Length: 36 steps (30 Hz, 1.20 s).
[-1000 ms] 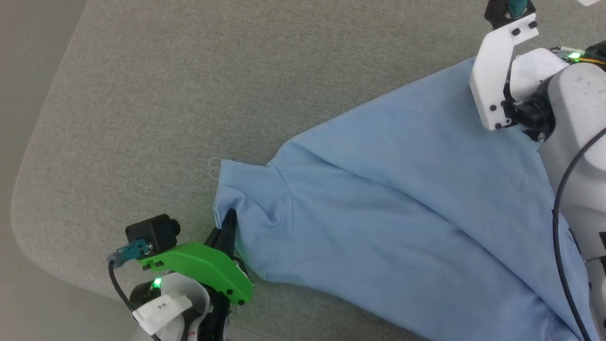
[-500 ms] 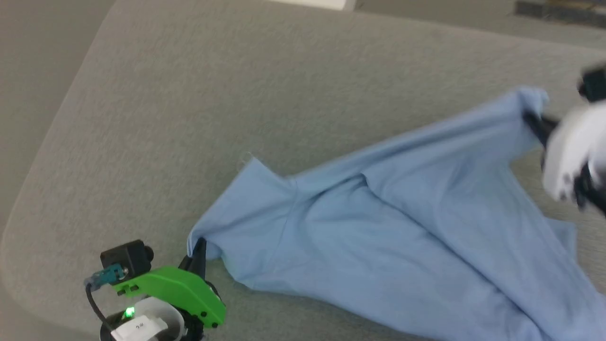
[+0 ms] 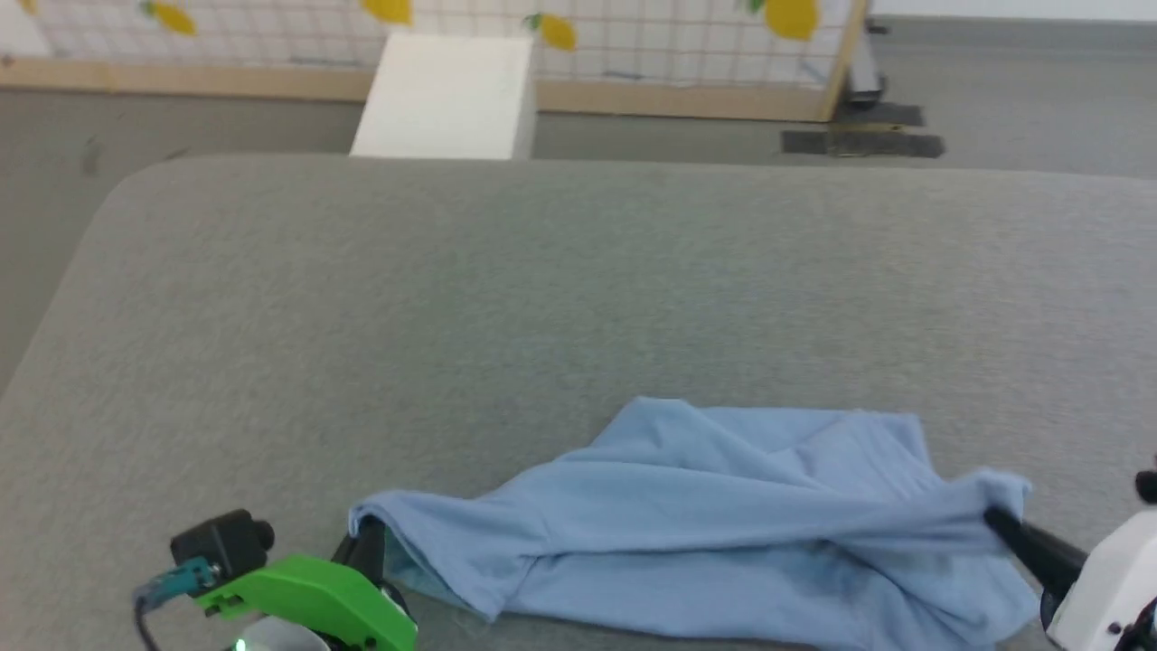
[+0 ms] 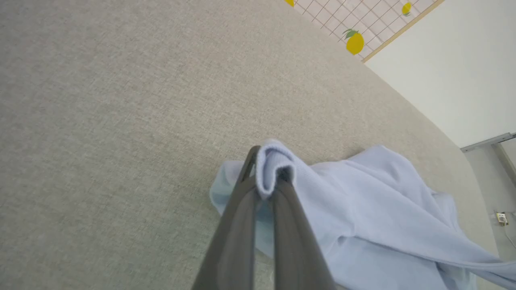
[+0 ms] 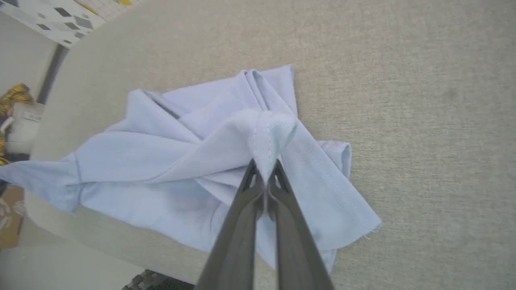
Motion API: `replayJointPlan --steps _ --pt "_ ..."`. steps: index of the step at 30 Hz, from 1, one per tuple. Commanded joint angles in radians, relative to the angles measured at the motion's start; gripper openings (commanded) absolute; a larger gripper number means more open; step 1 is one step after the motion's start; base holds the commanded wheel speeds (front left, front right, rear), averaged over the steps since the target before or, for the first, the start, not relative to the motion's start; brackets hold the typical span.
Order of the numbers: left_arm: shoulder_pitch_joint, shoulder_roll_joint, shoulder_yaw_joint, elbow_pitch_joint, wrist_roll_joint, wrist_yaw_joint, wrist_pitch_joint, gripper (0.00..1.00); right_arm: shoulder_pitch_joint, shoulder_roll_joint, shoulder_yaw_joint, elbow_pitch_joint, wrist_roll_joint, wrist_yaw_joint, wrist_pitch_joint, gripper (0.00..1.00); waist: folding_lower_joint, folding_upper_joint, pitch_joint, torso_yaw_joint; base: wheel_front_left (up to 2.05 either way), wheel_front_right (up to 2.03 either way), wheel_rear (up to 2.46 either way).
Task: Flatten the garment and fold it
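**Garment over the bench, held at both ends.** One light blue garment [image 3: 723, 533] hangs crumpled over one grey bench [image 3: 542, 289], close to the bench's near edge, stretched loosely between two grippers.

- **Left gripper** [image 3: 369, 541], lower left of the head view: jaws together, clamped on a rolled edge at the garment's left end. In the left wrist view the cloth [image 4: 383, 209] curls over the tips of the two dark fingers [image 4: 238, 225].
- **Right gripper** [image 3: 999, 523], lower right of the head view: jaws together, clamped on a bunched corner at the garment's right end. In the right wrist view the cloth [image 5: 161, 161] rises in one peak from between the fingers [image 5: 242, 233], and one stitched hem runs down just beside them.

Between the two grips the cloth is lifted off the bench in one long fold, with the rest hanging below. Beyond the bench's far edge stand one white box [image 3: 443, 95] and one gridded panel [image 3: 678, 36] printed with yellow lemons.
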Motion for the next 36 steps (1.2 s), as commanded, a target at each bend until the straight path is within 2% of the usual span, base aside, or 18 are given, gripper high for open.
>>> replayJointPlan --steps 1,3,4,7,10,16,19,26,29,36 --pt "-0.014 -0.014 0.017 -0.017 -0.030 -0.025 -0.015 0.00 -0.026 0.015 -0.015 -0.035 0.026 -0.001 0.005 0.00 0.0001 -0.0001 -0.050 -0.067 0.00 0.00 0.00" --pt "-0.051 -0.013 0.039 -0.030 -0.054 -0.054 -0.023 0.00 -0.059 0.021 -0.028 -0.061 0.041 -0.001 0.018 0.00 0.0001 -0.0001 -0.042 -0.071 0.00 0.00 0.00" --pt "-0.158 0.007 0.065 -0.034 -0.053 -0.077 -0.020 0.00 -0.147 0.033 -0.056 -0.065 0.075 -0.001 0.041 0.00 0.0001 -0.0001 -0.019 -0.067 0.00 0.00 0.00" --pt "-0.325 0.029 0.084 -0.009 -0.047 -0.087 0.007 0.00 -0.295 0.036 -0.073 -0.033 0.096 -0.001 0.077 0.00 0.0001 -0.0001 0.023 -0.065 0.00 0.00 0.00" --pt "-0.517 0.075 0.089 0.061 -0.003 -0.091 0.037 0.00 -0.463 0.032 -0.082 0.016 0.077 -0.001 0.117 0.00 0.0001 -0.0001 0.070 -0.061 0.00 0.00 0.00" --pt "-0.931 0.153 0.058 0.251 0.107 -0.109 0.097 0.00 -0.871 0.093 -0.113 0.174 -0.021 -0.001 0.137 0.00 0.0001 -0.0001 0.202 -0.085 0.00 0.00 0.00" --pt "-1.109 0.182 0.038 0.349 0.161 -0.123 0.110 0.00 -1.066 0.116 -0.110 0.282 -0.114 -0.001 0.095 0.00 0.0001 -0.0001 0.262 -0.103 0.00 0.00 0.00" --pt "-1.474 0.220 -0.012 0.509 0.312 -0.100 0.105 0.00 -1.434 0.137 -0.115 0.501 -0.267 -0.001 -0.056 0.00 0.0001 -0.0001 0.396 -0.123 0.00 0.00 0.00" --pt "-1.622 0.217 -0.030 0.554 0.371 -0.092 0.070 0.00 -1.564 0.139 -0.118 0.572 -0.310 -0.001 -0.143 0.00 0.0001 -0.0001 0.436 -0.124 0.00 0.00 0.00" --pt "-1.851 0.196 -0.043 0.590 0.463 -0.059 -0.067 0.00 -1.752 0.139 -0.116 0.691 -0.346 -0.001 -0.356 0.00 0.0001 -0.0001 0.474 -0.116 0.00 0.00 0.00"
